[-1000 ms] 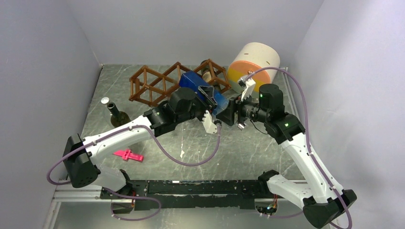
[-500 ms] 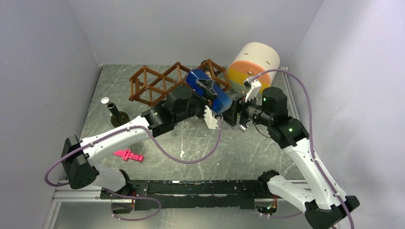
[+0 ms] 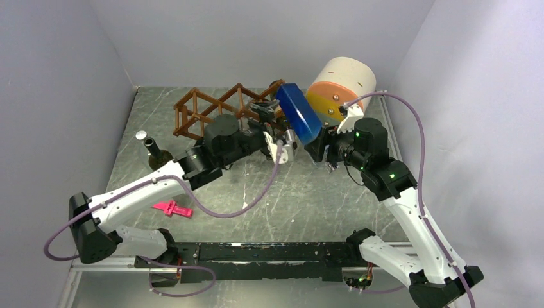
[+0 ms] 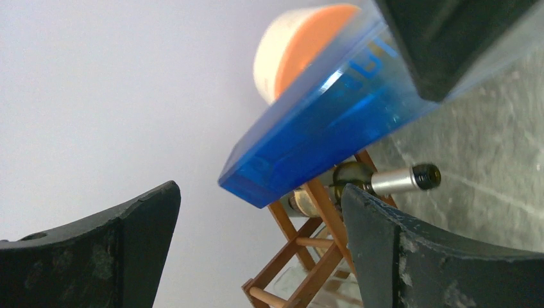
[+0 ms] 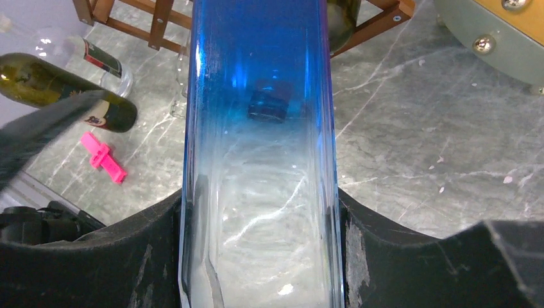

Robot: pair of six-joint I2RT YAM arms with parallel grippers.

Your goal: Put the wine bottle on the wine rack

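Wine bottle (image 3: 298, 112) is pinched in the right gripper (image 3: 321, 144), jaws pressed on its two flat sides, gripped at one end. Rest of the bottle sticks out from the jaws toward 11 o'clock in the top view. It is off the table (image 3: 321, 199), tilted, free end highest. That end hangs over the right end of the wine rack (image 3: 212, 112); touching or not, cannot tell.

Look: flat-sided, long, see-through glass, deep blue at the far end and fading to near clear at the jaws in the right wrist view (image 5: 260, 128). Pale lettering on one face, unreadable (image 4: 314, 135). Which end is the neck, cannot tell.

Left gripper (image 3: 272, 125) is just beside the wine bottle at its 8 o'clock, jaws spread wide, nothing between them. Left wrist view looks about level past the fingers (image 4: 410, 256) at the bottle's side.

Rack: reddish-brown slats, diamond cells, lying at the bottle's 9 o'clock. Racked bottle (image 4: 378, 179), dark with a silver neck, sits in the right-hand cell below the blue one.

Cylinder (image 3: 340, 83), cream, orange and yellow, at 2 o'clock, near. Green bottle (image 3: 157, 154) at 8 o'clock, well apart, by the table's left edge. Pink piece (image 3: 172, 208) flat on the table at 7 o'clock, farther out.
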